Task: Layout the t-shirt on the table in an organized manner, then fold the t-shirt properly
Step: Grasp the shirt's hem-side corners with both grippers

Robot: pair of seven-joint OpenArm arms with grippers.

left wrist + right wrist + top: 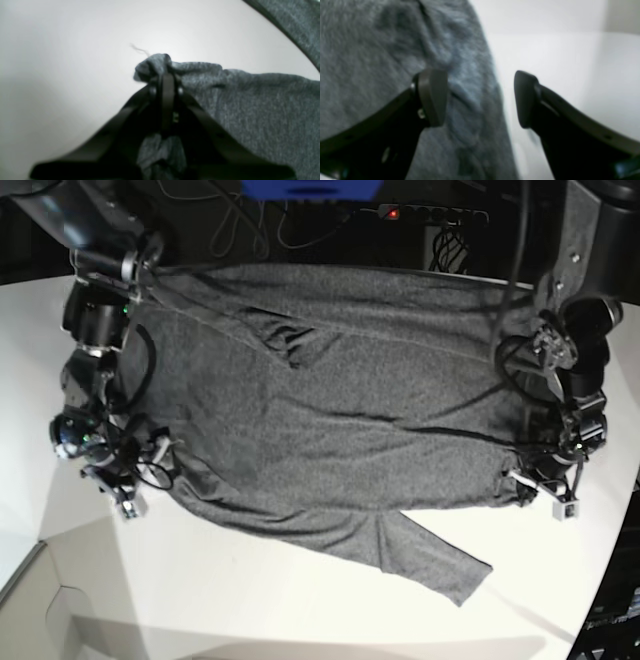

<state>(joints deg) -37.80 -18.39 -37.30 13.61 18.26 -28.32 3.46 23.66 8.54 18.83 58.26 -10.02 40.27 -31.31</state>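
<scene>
The dark grey t-shirt (330,420) lies spread across the white table (250,600), with one sleeve (450,565) sticking out toward the front right. On the base view's right, my left gripper (515,480) is shut on a bunched corner of the t-shirt (250,100); the wrist view shows fabric pinched at the left gripper (166,75), over the table (62,62). On the left, my right gripper (160,465) is open at the shirt's other side. Close up, the right gripper (478,98) straddles the t-shirt's (370,50) edge, one finger over cloth, the other over bare table (570,75).
A power strip (420,213) with a red light, loose cables and a blue object (310,188) sit beyond the table's far edge. The table's curved edge (40,570) runs along the lower left. Both arms' bodies stand over the shirt's left and right ends.
</scene>
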